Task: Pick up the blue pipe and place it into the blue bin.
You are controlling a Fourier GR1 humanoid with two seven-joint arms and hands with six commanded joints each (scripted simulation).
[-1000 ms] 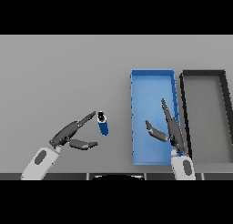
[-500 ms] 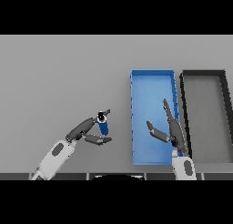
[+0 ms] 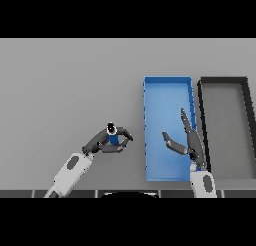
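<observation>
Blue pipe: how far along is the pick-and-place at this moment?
Done: the left robot hand has reached the blue pipe, its fingers and thumb curled round it. In hand: the grasp; whether the pipe has left the grey table cannot be told. Left: carrying it right and placing it in the blue bin, which holds nothing yet. The right robot hand hangs open over the bin.
</observation>
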